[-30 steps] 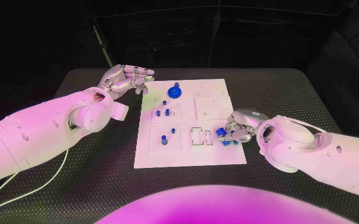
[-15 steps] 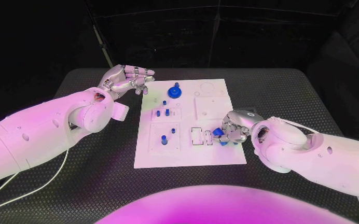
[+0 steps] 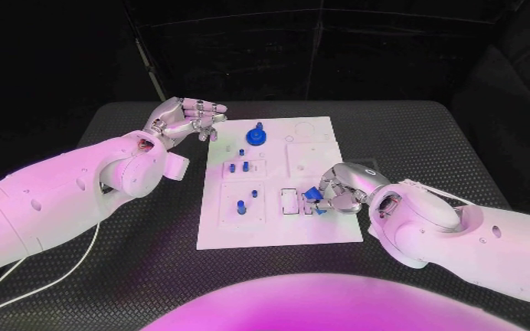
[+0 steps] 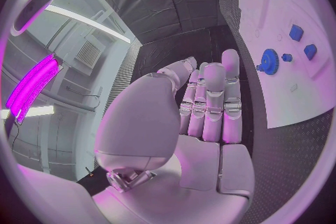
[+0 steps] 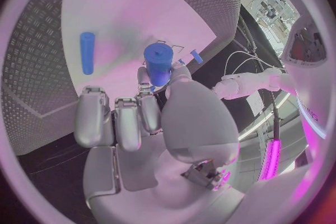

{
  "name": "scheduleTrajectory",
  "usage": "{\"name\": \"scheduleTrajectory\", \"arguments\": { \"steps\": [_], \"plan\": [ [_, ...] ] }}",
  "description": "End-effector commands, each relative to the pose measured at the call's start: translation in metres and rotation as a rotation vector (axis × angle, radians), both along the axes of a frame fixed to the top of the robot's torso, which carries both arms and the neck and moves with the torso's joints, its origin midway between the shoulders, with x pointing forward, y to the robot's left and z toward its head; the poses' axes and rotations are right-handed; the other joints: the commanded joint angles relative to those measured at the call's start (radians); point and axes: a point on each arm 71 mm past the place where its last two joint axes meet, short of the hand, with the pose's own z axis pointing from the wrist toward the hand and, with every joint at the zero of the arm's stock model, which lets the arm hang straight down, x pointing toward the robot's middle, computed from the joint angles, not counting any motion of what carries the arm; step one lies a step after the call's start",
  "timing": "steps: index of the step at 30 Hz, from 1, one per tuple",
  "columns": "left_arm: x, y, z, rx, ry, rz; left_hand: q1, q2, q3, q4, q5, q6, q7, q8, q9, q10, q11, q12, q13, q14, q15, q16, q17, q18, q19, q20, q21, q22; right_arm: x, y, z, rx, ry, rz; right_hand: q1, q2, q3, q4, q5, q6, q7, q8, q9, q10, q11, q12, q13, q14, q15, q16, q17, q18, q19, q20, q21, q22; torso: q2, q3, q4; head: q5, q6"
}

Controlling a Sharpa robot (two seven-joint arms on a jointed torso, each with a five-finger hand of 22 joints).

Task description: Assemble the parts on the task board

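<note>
The right hand (image 3: 340, 188), gripping a blue part (image 5: 158, 63), should lower it squarely into the task board (image 3: 320, 227) (left hand (image 3: 188, 119) idle, fingers curled on nothing).

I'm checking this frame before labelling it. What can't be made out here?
- Head view: the blue part in the right hand is mostly covered by its fingers; its shape is unclear.
- Head view: whether that part touches the task board is hidden by the hand.
- Head view: the small parts near the gear are too small to identify.
</note>
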Motion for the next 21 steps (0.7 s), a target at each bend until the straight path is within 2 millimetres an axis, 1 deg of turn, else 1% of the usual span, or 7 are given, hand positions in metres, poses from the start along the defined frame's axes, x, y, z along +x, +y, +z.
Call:
{"name": "scheduleTrajectory", "arguments": {
  "steps": [1, 5, 8, 13, 17, 19, 21],
  "plan": [
    [0.000, -0.002, 0.001, -0.010, -0.001, -0.010, -0.004, 0.007, -0.004, 0.001, -0.004, -0.005, 0.004, -0.003, -0.001, -0.007, 0.003, 0.006, 0.001, -0.006, 0.001, -0.004, -0.001, 0.012, -0.006, 0.000, -0.005, -0.002, 0.000, 0.004, 0.005, 0.082, -0.023, -0.037, -0.008, 0.007, -0.006, 0.003, -0.003, 0.014, -0.009, 0.004, 0.021, 0.004, 0.000, 0.002, 0.008, 0.078, -0.010, 0.005, 0.124, -0.007, 0.009, 0.000, 0.004, 0.001, 0.001, -0.0010, 0.0036, 0.000, 0.000],
    [0.000, -0.002, 0.001, -0.010, 0.000, -0.011, -0.004, 0.007, -0.004, 0.001, -0.004, -0.005, 0.004, -0.003, -0.001, -0.007, 0.003, 0.006, 0.001, -0.006, 0.001, -0.004, -0.001, 0.012, -0.006, 0.000, -0.005, -0.002, 0.001, 0.010, 0.002, 0.078, 0.008, -0.025, -0.024, 0.011, -0.015, 0.004, -0.018, 0.014, -0.009, 0.003, 0.024, 0.004, 0.000, 0.000, 0.008, 0.078, -0.011, 0.005, 0.123, -0.007, 0.009, -0.002, 0.005, 0.001, 0.001, -0.0015, 0.0031, 0.001, 0.000],
    [0.000, -0.002, 0.001, -0.011, 0.000, -0.012, -0.004, 0.007, -0.004, 0.001, -0.004, -0.005, 0.004, -0.003, -0.001, -0.007, 0.003, 0.006, 0.001, -0.006, 0.001, -0.004, -0.001, 0.012, -0.006, 0.000, -0.005, -0.002, 0.002, 0.018, -0.004, 0.066, 0.043, -0.007, -0.048, 0.022, -0.026, 0.005, -0.042, 0.015, -0.010, 0.004, 0.030, 0.005, -0.001, -0.003, 0.008, 0.078, -0.011, 0.005, 0.123, -0.007, 0.009, -0.002, 0.005, 0.002, 0.001, -0.0027, 0.0027, 0.003, 0.000],
    [-0.001, -0.003, 0.001, -0.011, 0.001, -0.014, -0.006, 0.008, -0.005, 0.002, -0.004, -0.005, 0.004, -0.004, -0.001, -0.008, 0.003, 0.007, 0.002, -0.007, 0.001, -0.004, -0.002, 0.012, -0.006, 0.001, -0.006, -0.002, 0.006, 0.027, -0.011, 0.049, 0.075, 0.012, -0.078, 0.037, -0.041, 0.006, -0.066, 0.021, -0.014, 0.008, 0.038, 0.005, -0.004, -0.008, 0.008, 0.077, -0.013, 0.005, 0.123, -0.007, 0.009, -0.003, 0.005, 0.002, 0.002, -0.0023, 0.0038, 0.006, 0.000],
    [-0.001, -0.003, 0.001, -0.011, 0.002, -0.014, -0.006, 0.008, -0.005, 0.002, -0.004, -0.005, 0.004, -0.004, -0.001, -0.008, 0.003, 0.007, 0.002, -0.007, 0.001, -0.004, -0.002, 0.012, -0.006, 0.001, -0.006, -0.002, 0.009, 0.031, -0.015, 0.031, 0.089, 0.021, -0.094, 0.043, -0.054, 0.005, -0.099, 0.031, -0.019, 0.015, 0.047, 0.004, -0.008, -0.014, 0.005, 0.077, -0.016, 0.004, 0.122, -0.007, 0.008, -0.006, 0.004, 0.002, 0.002, -0.0031, 0.0045, 0.007, 0.000],
    [-0.001, -0.003, 0.001, -0.011, 0.002, -0.015, -0.006, 0.008, -0.005, 0.002, -0.004, -0.005, 0.004, -0.004, -0.001, -0.008, 0.003, 0.007, 0.002, -0.007, 0.001, -0.004, -0.002, 0.012, -0.006, 0.001, -0.006, -0.002, 0.011, 0.033, -0.017, 0.025, 0.095, 0.025, -0.100, 0.045, -0.060, 0.005, -0.116, 0.031, -0.020, 0.017, 0.051, 0.002, -0.009, -0.019, 0.001, 0.077, -0.017, 0.003, 0.119, -0.006, 0.006, -0.007, 0.003, -0.001, 0.003, -0.0024, 0.0035, 0.012, 0.000],
    [-0.001, -0.003, 0.001, -0.011, 0.003, -0.015, -0.007, 0.009, -0.006, 0.002, -0.004, -0.005, 0.004, -0.004, -0.001, -0.009, 0.003, 0.008, 0.002, -0.007, 0.001, -0.004, -0.002, 0.012, -0.006, 0.001, -0.006, -0.002, 0.012, 0.034, -0.019, 0.020, 0.096, 0.028, -0.112, 0.048, -0.070, 0.005, -0.145, 0.032, -0.021, 0.019, 0.056, 0.001, -0.010, -0.022, 0.001, 0.076, -0.018, 0.002, 0.118, -0.006, 0.006, -0.008, 0.002, -0.001, 0.003, -0.0017, 0.0033, 0.014, 0.000]
  ]
}}
